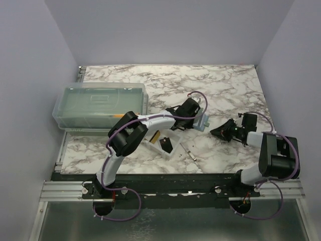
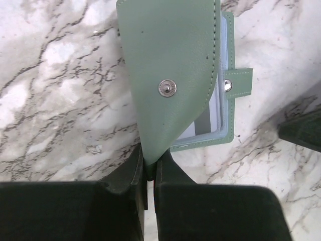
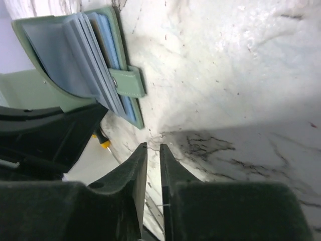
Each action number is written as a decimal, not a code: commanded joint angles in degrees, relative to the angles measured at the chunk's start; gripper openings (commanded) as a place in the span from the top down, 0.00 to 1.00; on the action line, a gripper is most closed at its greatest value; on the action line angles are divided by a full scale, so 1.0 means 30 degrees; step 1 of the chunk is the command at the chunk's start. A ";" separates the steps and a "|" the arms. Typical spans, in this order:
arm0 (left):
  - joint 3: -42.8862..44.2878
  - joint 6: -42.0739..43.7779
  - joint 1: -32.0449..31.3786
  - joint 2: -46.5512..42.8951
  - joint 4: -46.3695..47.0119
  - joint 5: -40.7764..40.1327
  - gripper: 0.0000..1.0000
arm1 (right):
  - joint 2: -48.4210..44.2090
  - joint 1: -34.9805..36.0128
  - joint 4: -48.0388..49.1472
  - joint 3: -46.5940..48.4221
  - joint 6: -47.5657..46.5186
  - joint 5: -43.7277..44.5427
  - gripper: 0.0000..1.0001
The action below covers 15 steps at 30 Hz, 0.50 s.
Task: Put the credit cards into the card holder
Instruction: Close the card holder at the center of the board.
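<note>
Card holder (image 2: 170, 75) lies open on the bench (image 2: 60, 100), its green cover lifted by the left fingers (image 2: 136, 175), which are pinched shut on one corner of it. That hold is small, so the cover could slip free and drop closed over the pale sleeves. Right fingers (image 3: 134, 170), all but closed with nothing seen between them, hover just beside it; a nudge would likely slide the light holder. Both credit cards (image 1: 165, 144) appear to lie in the clear tray (image 1: 175, 138), not yet fetched.

marble table (image 1: 225, 85) | lidded box (image 1: 100, 103) far left | clear tray (image 1: 176, 149) near front | card holder (image 1: 201, 122) centre
</note>
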 commanded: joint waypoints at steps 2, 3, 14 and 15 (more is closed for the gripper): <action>-0.0033 0.0379 0.0417 -0.0295 -0.0131 -0.0296 1.00 | -0.2454 -0.0199 -0.4600 0.1820 -0.3237 0.2362 0.70; -0.0011 0.0471 0.0419 -0.0273 -0.0074 0.0021 1.00 | -0.2669 -0.0212 -0.4803 0.2086 -0.3803 0.2284 0.64; -0.0228 0.0792 0.0380 -0.0136 0.0093 0.1331 1.00 | 0.2310 0.0009 -0.3287 0.6348 -0.6358 -0.3124 0.43; -0.0233 0.0794 0.0385 -0.0106 0.0093 0.1576 1.00 | 0.2921 0.0096 -0.3298 0.6791 -0.6555 -0.3320 0.43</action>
